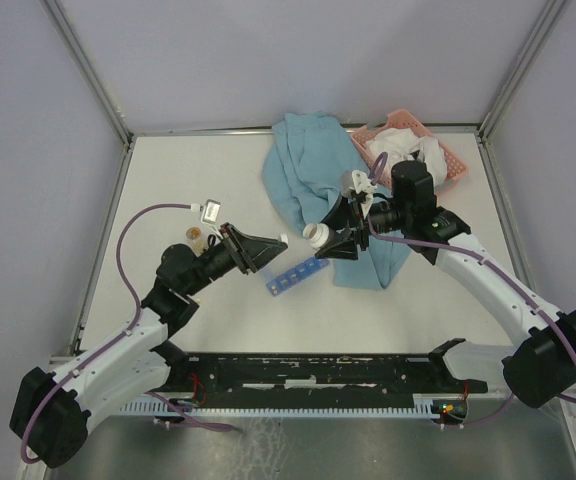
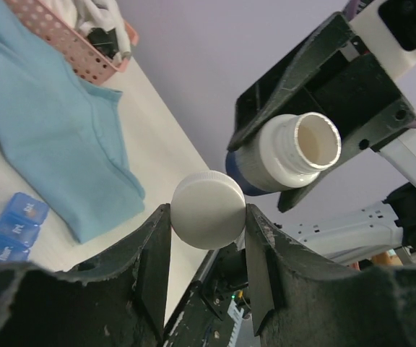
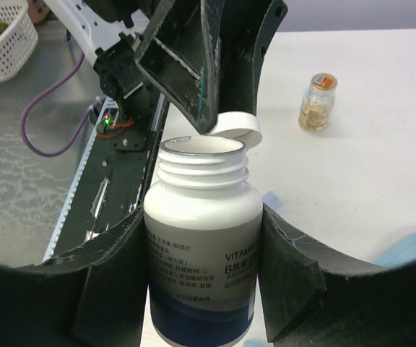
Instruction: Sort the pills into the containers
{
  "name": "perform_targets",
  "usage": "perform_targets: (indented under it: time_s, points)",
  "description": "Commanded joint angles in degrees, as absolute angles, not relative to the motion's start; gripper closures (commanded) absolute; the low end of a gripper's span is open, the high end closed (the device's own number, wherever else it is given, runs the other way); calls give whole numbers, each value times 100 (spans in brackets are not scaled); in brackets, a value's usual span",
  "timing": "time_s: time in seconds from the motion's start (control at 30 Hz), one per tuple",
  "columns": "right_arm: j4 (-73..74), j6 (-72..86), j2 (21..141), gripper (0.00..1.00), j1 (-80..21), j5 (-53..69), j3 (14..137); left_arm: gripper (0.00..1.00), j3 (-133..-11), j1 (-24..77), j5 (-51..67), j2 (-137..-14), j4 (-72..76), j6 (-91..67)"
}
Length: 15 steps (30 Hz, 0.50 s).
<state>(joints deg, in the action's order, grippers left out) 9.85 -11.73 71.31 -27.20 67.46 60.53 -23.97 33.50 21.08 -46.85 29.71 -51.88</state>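
My right gripper (image 1: 333, 232) is shut on a white vitamin bottle (image 3: 204, 231) and holds it tilted, with its open mouth (image 1: 315, 235) toward the left arm. My left gripper (image 1: 273, 247) is shut on the bottle's white cap (image 2: 208, 210), just in front of the bottle (image 2: 287, 155); the cap also shows in the right wrist view (image 3: 233, 126). The blue organiser strip (image 1: 296, 277) lies on the table under both grippers and shows in the left wrist view (image 2: 9, 228). I see a small loose pill on the table by the left arm.
A blue cloth (image 1: 308, 170) lies behind the organiser. A pink basket (image 1: 448, 170) holding white cloth stands at the back right. A small amber bottle (image 1: 197, 235) stands left of the left gripper and also shows in the right wrist view (image 3: 316, 101).
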Motion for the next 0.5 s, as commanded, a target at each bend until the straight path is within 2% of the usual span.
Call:
perform_targets:
  time_s: [0.0,0.47]
  points:
    - [1782,-1962,6998,87,-2692,6780,6410,69,-2571,3594,2012,-4673,3583,-5476]
    - [2081,-2270,6952,88,-2704,6629,6471,69,-2900,4167,1667,-4863,3505,-5364]
